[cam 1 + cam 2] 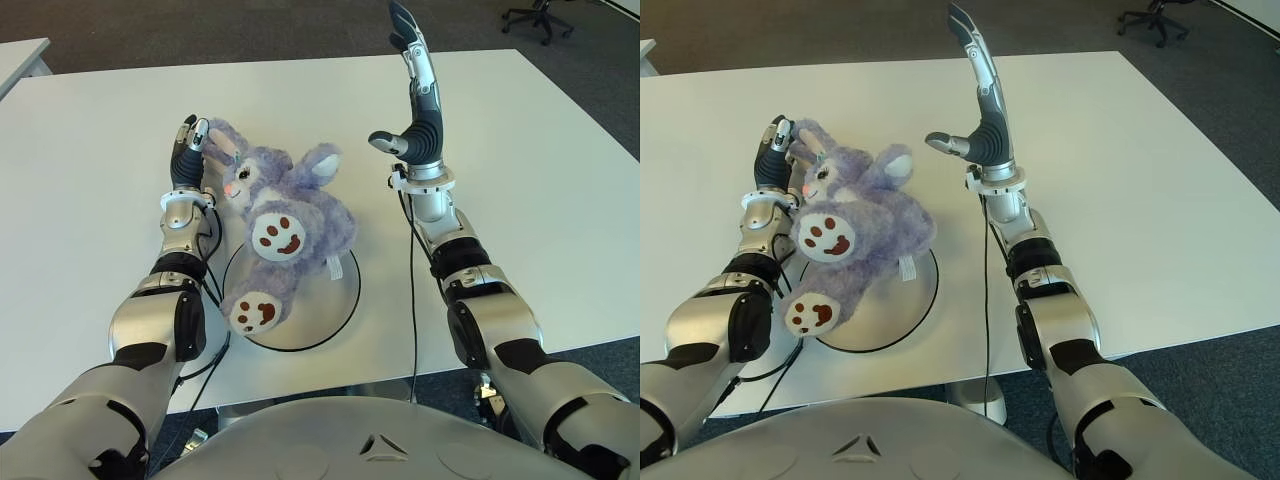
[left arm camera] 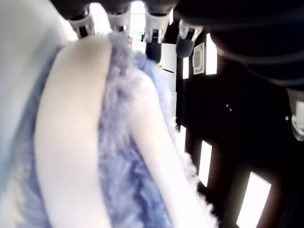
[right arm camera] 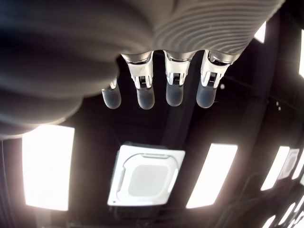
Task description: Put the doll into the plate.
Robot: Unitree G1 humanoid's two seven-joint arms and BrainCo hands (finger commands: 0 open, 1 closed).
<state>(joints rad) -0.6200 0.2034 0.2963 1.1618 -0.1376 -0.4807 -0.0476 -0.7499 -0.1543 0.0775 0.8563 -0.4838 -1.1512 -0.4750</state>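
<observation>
A purple plush bunny doll (image 1: 290,215) lies on its back, its feet and body over the white, dark-rimmed plate (image 1: 338,298). Its head and ears reach past the plate's far left rim onto the table. My left hand (image 1: 189,145) stands upright at the doll's left ear, fingers extended. In the left wrist view the ear (image 2: 71,142) lies against the palm below the straight fingertips (image 2: 118,19). My right hand (image 1: 412,90) is raised above the table to the right of the doll, open, holding nothing, and its fingertips (image 3: 174,95) show against the ceiling.
The white table (image 1: 530,160) stretches wide on both sides of the plate. Black cables (image 1: 411,300) hang along both forearms near the front edge. An office chair (image 1: 540,18) stands on the floor at the far right, and another table's corner (image 1: 20,55) shows at far left.
</observation>
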